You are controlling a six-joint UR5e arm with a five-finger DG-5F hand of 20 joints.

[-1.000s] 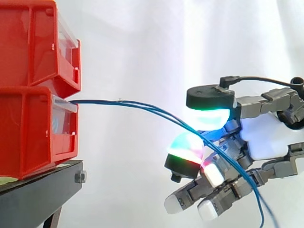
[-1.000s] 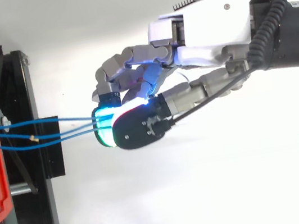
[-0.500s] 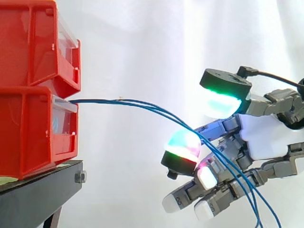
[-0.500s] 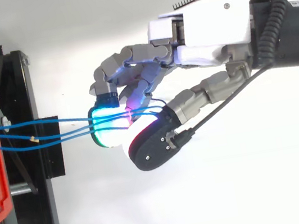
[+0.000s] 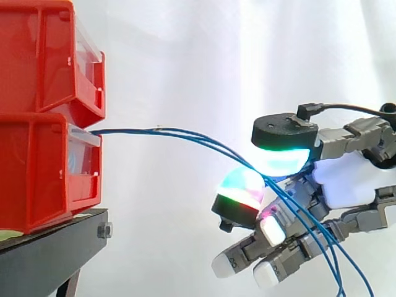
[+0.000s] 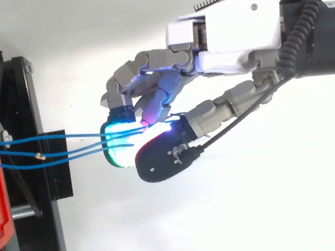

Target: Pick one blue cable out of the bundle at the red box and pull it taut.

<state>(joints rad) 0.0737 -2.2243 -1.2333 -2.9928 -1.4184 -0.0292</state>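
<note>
Curled about the blue cables [image 5: 185, 135], the single hand [image 5: 346, 179] has its thumb pad [image 5: 281, 162] set close over a glowing finger pad [image 5: 240, 185], the strands caught between them. Three cables can be counted in the top view [image 6: 62, 145], lying nearly parallel and drawing together towards the hand [image 6: 229, 33]. Two red bins stand stacked on one black stand [image 5: 43, 253]. The cables leave the front lip of the lower red bin [image 5: 37, 167], below the upper red bin [image 5: 37, 55]. Their long axis runs level to the right, then slopes down through the hand and hangs below the palm. Half a second ago the thumb was raised higher and swung aside; it has now come down over the strands.
</note>
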